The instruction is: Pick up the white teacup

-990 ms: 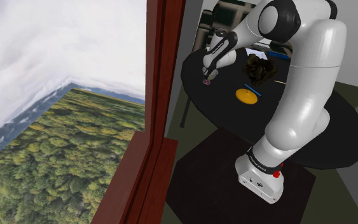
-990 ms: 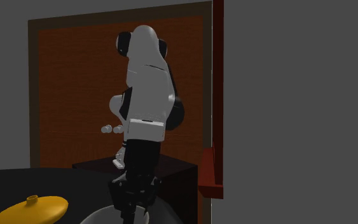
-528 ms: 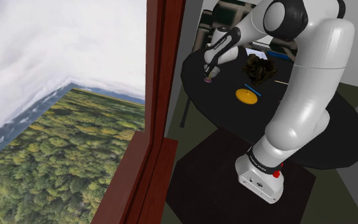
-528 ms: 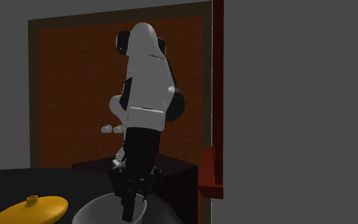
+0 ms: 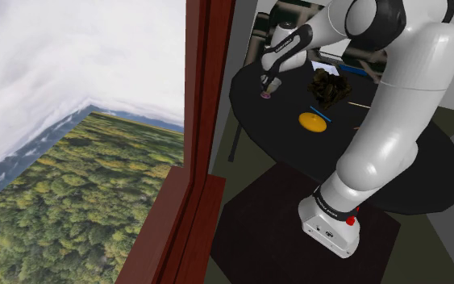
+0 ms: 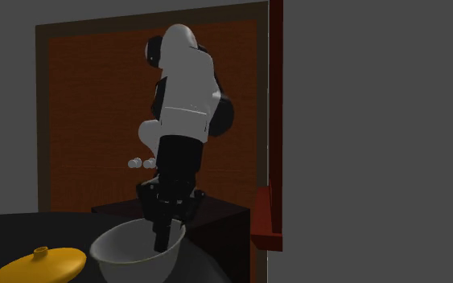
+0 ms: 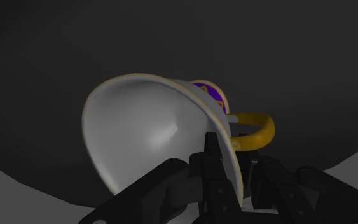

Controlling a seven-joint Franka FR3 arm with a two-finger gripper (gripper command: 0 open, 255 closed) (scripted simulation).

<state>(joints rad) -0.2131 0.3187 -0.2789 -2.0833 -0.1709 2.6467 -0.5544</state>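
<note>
The gripper (image 7: 229,167) was clenched on the cup (image 7: 149,130) by its rim, one finger inside the bowl and one outside next to the gold handle (image 7: 258,130). The cup sat at the lower middle of the second exterior view. The step in hand looked like the lift, and the next move called for a steady, straight rise off the black table (image 5: 297,141). The cup's underside was dim near that view's bottom edge, so whether it was clear of the table was hard to tell.
</note>
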